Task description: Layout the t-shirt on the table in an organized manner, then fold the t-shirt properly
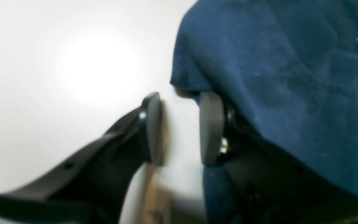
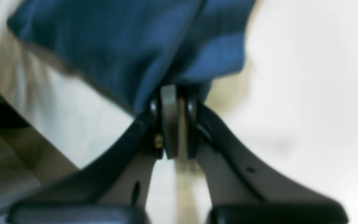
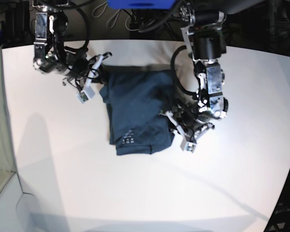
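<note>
A: Start at the left of the base view. What's there?

B: The right gripper (image 3: 97, 71), low over the table (image 3: 53, 169), at the shirt's (image 3: 137, 113) far left corner. In its wrist view the jaws are pressed together with blue cloth running into them from above, so it is pinching the shirt (image 2: 129, 40) at an edge.

A: And the cloth beyond those jaws?

B: It fans up and to the left from the pinch, with a darker fold line through it. White table (image 2: 306, 93) lies to the right of the jaws (the view is blurred, so finer detail is lost).

A: Moving right, the shirt itself?

B: It lies in the middle of the table as a rough rectangle, folded over, with a small white mark near its near left corner.

A: And the right side?

B: The left gripper (image 3: 176, 123) is at the shirt's near right edge. In its wrist view the jaws stand partly apart with bare table (image 1: 42, 62) showing in the gap. The shirt (image 1: 291, 93) drapes over the right-hand finger (image 1: 210, 127) and fills the space to that side; nothing sits between the pads.
</note>
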You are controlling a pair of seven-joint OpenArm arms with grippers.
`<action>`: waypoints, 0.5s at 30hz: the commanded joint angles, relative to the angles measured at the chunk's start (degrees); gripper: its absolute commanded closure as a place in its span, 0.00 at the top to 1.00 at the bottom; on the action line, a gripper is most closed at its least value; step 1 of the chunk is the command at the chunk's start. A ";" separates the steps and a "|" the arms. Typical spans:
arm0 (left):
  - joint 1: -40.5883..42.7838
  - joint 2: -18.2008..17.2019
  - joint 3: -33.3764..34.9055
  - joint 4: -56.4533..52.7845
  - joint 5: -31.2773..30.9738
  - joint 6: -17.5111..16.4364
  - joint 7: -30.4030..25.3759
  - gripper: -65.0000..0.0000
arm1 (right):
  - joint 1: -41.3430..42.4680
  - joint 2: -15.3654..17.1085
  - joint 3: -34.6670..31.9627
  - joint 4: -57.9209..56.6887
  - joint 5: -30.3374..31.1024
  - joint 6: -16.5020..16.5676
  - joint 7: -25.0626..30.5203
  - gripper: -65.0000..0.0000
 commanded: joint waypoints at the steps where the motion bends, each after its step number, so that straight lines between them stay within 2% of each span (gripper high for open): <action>1: -0.15 -0.03 0.01 -0.13 0.81 0.32 2.70 0.33 | -0.01 0.13 0.06 1.69 1.26 0.38 1.20 0.05; 7: -1.47 -3.28 0.01 1.19 -6.66 0.32 3.41 0.33 | -1.41 1.36 0.50 5.30 1.35 0.38 1.20 0.05; 11: -1.12 -7.15 0.01 4.26 -12.02 0.32 3.85 0.33 | -2.82 1.71 0.59 8.55 1.17 0.38 1.20 0.05; 15: 1.61 -13.22 -0.25 10.95 -18.00 0.32 10.35 0.33 | -4.93 1.71 3.93 11.80 1.17 0.38 1.20 0.05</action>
